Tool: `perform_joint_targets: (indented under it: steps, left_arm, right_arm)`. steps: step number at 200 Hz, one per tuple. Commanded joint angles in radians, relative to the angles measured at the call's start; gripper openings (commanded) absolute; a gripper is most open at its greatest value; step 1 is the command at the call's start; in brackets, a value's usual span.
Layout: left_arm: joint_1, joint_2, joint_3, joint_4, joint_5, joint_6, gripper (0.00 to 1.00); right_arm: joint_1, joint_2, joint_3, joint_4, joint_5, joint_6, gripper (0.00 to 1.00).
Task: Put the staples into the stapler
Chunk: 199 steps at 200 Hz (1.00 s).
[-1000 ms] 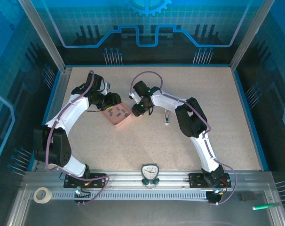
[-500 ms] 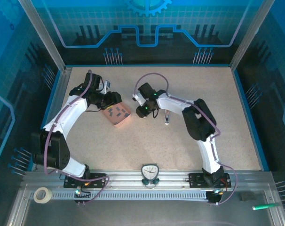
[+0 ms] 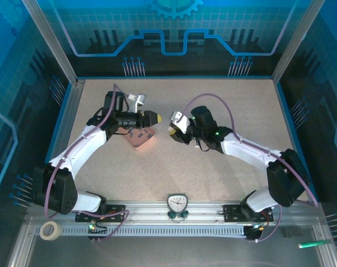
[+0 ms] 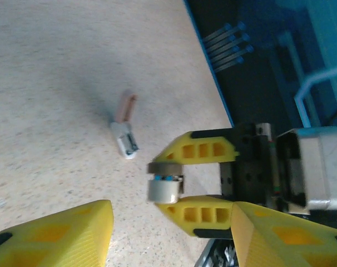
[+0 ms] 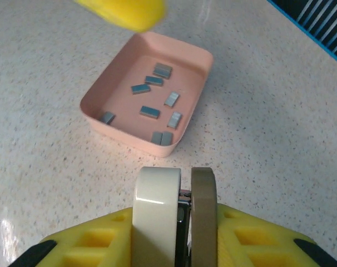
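My right gripper (image 3: pixel 173 131) is shut on the stapler (image 5: pixel 157 206), held end-on with a white part, a taupe part and dark metal between them. The left wrist view shows that same stapler (image 4: pixel 165 189) pinched between the right gripper's yellow fingers (image 4: pixel 204 150), above the table. The staples (image 5: pixel 150 112) lie loose as several grey bars in the salmon-pink tray (image 5: pixel 129 142), just ahead of the right gripper (image 5: pixel 176 218). My left gripper (image 3: pixel 155 118) hovers over the tray (image 3: pixel 140 142), pointing at the right gripper. Its fingers (image 4: pixel 57 239) stand wide apart with nothing between them.
A slim pink and white piece (image 4: pixel 124 130) lies on the table beyond the right gripper. The blue wall edge (image 4: pixel 210 83) runs past it. A small clock (image 3: pixel 177 203) sits on the front rail and a tape roll (image 3: pixel 49 230) at its left end.
The right arm has swung out to the right and its gripper has drawn back from the tray, its jaws narrowing. The left gripper has lifted and turned to point right over the tray.
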Motion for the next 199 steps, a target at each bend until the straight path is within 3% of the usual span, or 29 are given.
perform_joint_targets:
  steps: [1, 93, 133, 199]
  left_arm:
    - [-0.046, -0.025, -0.006, 0.058, 0.049, 0.085, 0.59]
    - [-0.137, 0.033, 0.069, -0.085, -0.037, 0.169, 0.52]
    - [-0.145, 0.044, 0.075, -0.07, -0.055, 0.158, 0.44]
    - [-0.153, 0.064, 0.083, -0.021, -0.049, 0.142, 0.44]
  right_arm:
    - [-0.009, -0.072, -0.087, 0.187, -0.059, -0.147, 0.33]
    - [-0.005, -0.132, -0.15, 0.321, 0.001, -0.135, 0.32]
    - [-0.004, -0.139, -0.154, 0.345, 0.001, -0.131, 0.32]
    - [0.001, -0.133, -0.153, 0.377, -0.013, -0.125, 0.32]
